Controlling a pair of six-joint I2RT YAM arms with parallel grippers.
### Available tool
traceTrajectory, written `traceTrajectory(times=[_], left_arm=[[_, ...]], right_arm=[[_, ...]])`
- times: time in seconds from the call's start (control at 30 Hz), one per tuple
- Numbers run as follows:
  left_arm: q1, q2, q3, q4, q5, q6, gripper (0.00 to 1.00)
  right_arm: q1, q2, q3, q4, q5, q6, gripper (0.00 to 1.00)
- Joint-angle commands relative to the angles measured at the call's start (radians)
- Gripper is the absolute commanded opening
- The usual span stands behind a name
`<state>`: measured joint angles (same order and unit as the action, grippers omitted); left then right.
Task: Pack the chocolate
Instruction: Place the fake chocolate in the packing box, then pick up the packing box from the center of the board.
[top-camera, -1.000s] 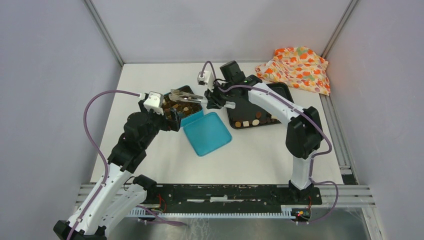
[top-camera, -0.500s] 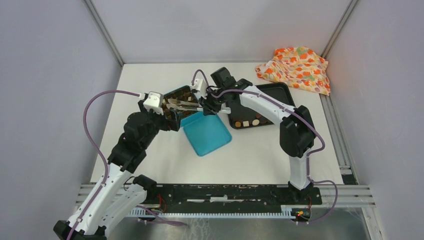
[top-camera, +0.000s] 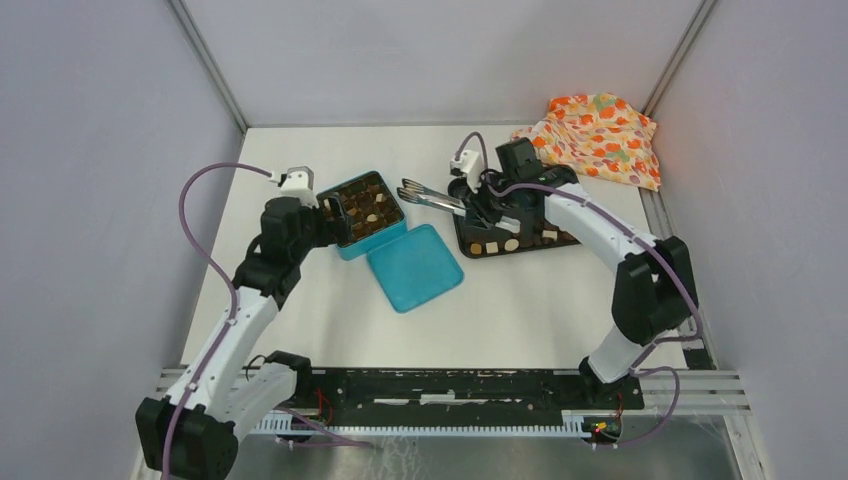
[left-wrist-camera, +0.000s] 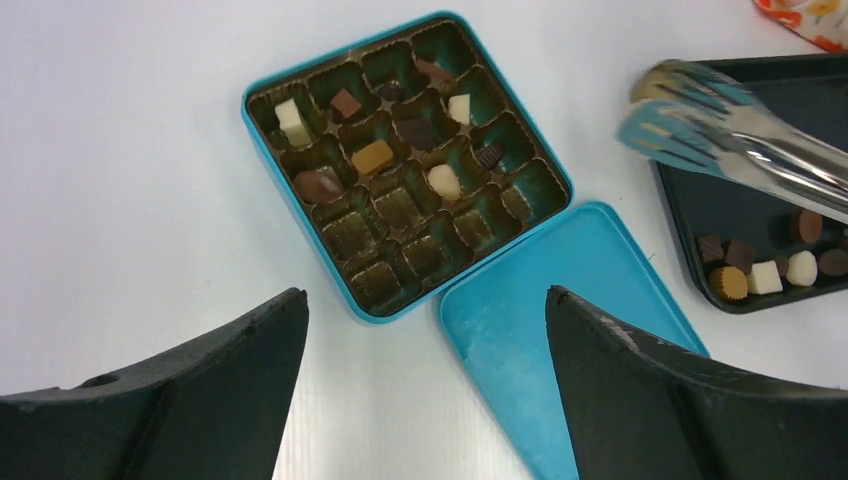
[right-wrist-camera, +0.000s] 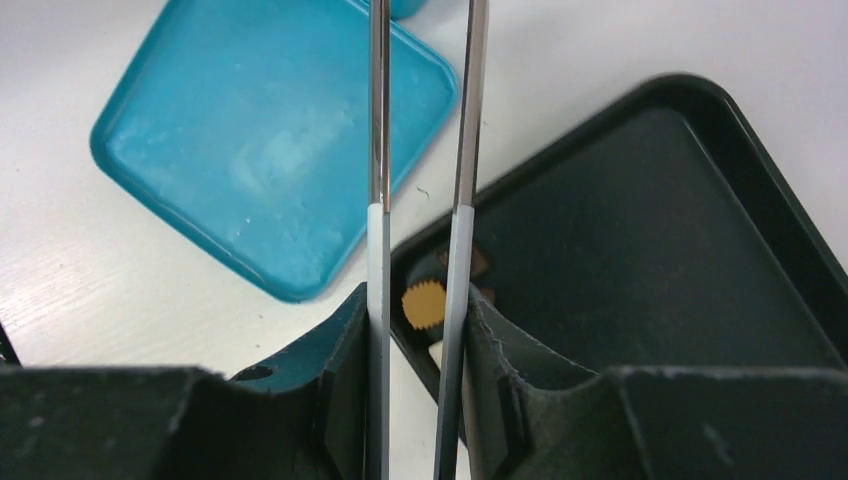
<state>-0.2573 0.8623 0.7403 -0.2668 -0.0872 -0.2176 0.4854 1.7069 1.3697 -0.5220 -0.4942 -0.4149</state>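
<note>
White tabletop enclosed by pale grey walls. Chocolate (left-wrist-camera: 372, 156) lies in two places. About ten dark, caramel and cream pieces sit singly in compartments of the open teal box (top-camera: 372, 242), mostly in its far rows. Several more form a short row along the near edge of the black tray (right-wrist-camera: 640, 230), that row running left to right. The teal lid (top-camera: 413, 266) lies flat just in front of the box. The left gripper (left-wrist-camera: 422, 300) hovers at the box's left side with its fingers wide apart, holding nothing. The right arm reaches out over the tray, and the right gripper (right-wrist-camera: 418, 300) clamps the metal tongs (left-wrist-camera: 740, 140) by their arms. The tongs' long axis points leftward toward the box, and their toothed tips are spread with nothing between them. An orange flowery cloth (top-camera: 592, 135) lies crumpled at the far right corner.
</note>
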Motion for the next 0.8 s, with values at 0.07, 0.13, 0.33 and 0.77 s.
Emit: traceTrajectory(times=[0.07,0.13,0.33,0.77], left_arm=[[0.051,0.216,0.116,0.008,0.054,-0.256,0.92],[0.056,0.294,0.153,-0.024,0.004,-0.290,0.90],[0.084,0.490,0.227,-0.063,-0.093,-0.298,0.81],[0.171,0.731,0.363,-0.104,-0.143,-0.247,0.55]], right_arm=[[-0.106,-0.206,-0.194,0.142,-0.075,0.022,0.15],[-0.140,-0.257,-0.264,0.182,-0.089,0.029,0.15],[-0.210,-0.325,-0.338,0.201,-0.120,0.022,0.15],[-0.212,-0.368,-0.376,0.205,-0.152,0.021,0.15]])
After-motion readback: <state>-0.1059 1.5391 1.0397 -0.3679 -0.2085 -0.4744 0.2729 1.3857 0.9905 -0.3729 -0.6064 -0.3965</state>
